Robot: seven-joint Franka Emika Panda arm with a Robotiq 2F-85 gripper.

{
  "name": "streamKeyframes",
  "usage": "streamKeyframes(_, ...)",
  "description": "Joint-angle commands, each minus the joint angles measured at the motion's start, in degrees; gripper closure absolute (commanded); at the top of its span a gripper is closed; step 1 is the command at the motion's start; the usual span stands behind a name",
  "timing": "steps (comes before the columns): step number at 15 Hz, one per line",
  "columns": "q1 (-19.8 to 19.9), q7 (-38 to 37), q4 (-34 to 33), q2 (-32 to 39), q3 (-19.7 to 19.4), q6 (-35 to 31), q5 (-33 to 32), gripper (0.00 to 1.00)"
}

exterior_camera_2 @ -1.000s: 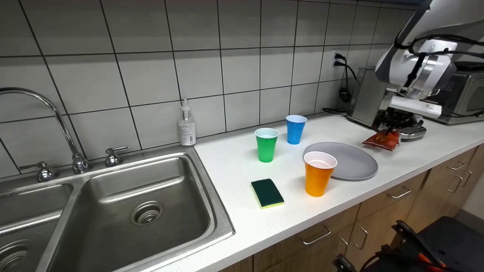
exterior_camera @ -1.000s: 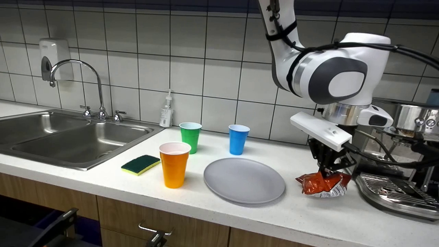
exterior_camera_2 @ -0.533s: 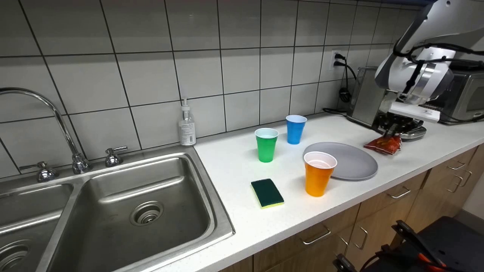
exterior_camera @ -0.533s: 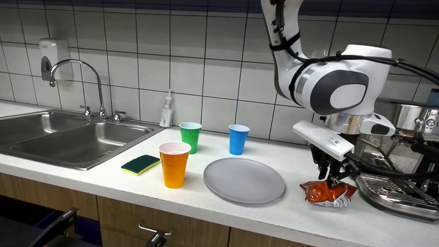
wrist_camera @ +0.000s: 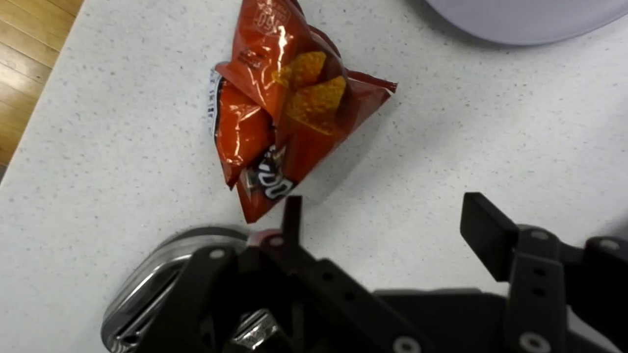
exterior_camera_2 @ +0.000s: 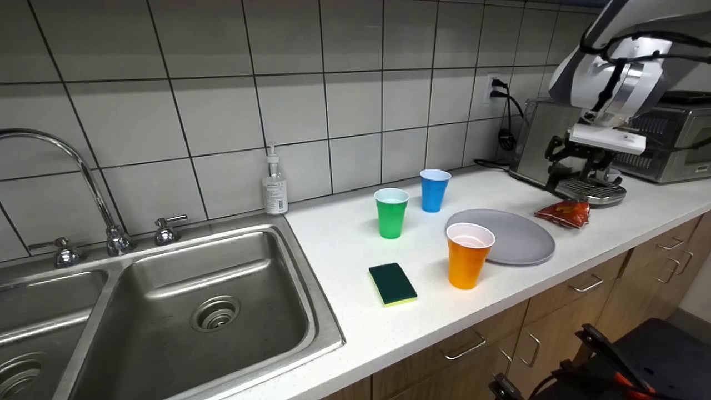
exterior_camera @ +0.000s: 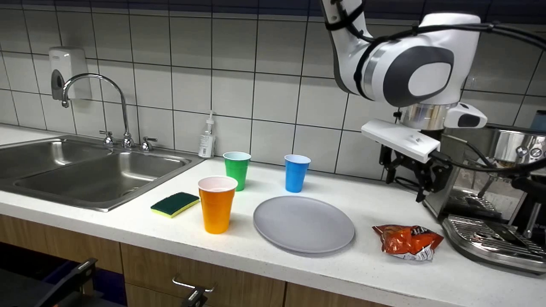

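My gripper [wrist_camera: 387, 230] stands wide open with bare counter showing between its fingertips. A red chip bag [wrist_camera: 304, 93] lies crumpled on the white counter, beyond the fingers and mostly to the left in the wrist view. In an exterior view the gripper [exterior_camera: 405, 186] hangs above the bag [exterior_camera: 409, 241], apart from it. The bag [exterior_camera_2: 564, 213] also shows beside the grey plate [exterior_camera_2: 525, 255], below the raised gripper.
A grey plate [exterior_camera: 303, 224], an orange cup [exterior_camera: 216, 209], a green cup [exterior_camera: 237, 172], a blue cup [exterior_camera: 296, 175] and a sponge [exterior_camera: 175, 204] stand on the counter. An espresso machine [exterior_camera: 495, 243] is close beside the gripper; a sink [exterior_camera: 102, 170] lies at the far left.
The bag, first held a little above the counter, came down onto it. The gripper then opened, let go and rose clear of it.
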State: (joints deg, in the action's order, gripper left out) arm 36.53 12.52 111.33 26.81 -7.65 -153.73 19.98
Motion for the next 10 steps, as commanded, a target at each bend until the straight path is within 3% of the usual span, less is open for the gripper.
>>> streamKeyframes(1, -1.9, 1.3, 6.6, -8.4, -0.7, 2.6, -2.0, 0.00)
streamKeyframes(10, -11.3, 2.2, 17.9, -19.5, -3.3, 6.4, -7.9, 0.00)
